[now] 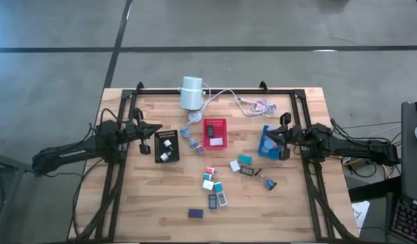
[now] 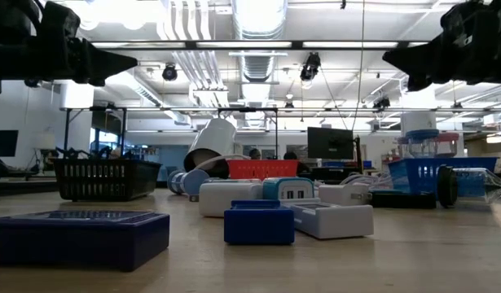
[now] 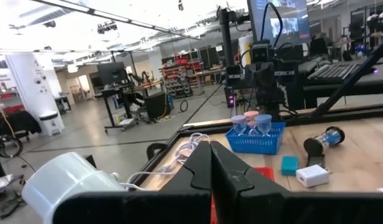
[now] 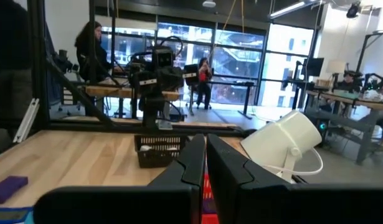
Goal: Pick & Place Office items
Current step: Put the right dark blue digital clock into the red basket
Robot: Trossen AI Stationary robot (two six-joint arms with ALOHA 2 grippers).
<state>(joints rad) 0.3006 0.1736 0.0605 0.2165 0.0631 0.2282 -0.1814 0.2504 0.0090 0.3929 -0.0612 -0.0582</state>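
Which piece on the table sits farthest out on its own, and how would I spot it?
Start at the red tray in the middle of the wooden table, then look toward the table's near edge, past the cluster of small pieces. The dark purple block lies there alone, flat and rectangular; unlike the white and teal pieces, it is plain, dark and touches nothing.

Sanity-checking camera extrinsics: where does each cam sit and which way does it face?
High: overhead, straight down; both arms, left gripper, right gripper.
Low: table height, looking across the items into the room; both grippers hang above.
Left wrist: past its shut fingers toward the blue tray and right arm.
Right wrist: past its shut fingers toward the black tray and left arm.
Shared: white cylinder shows in all.
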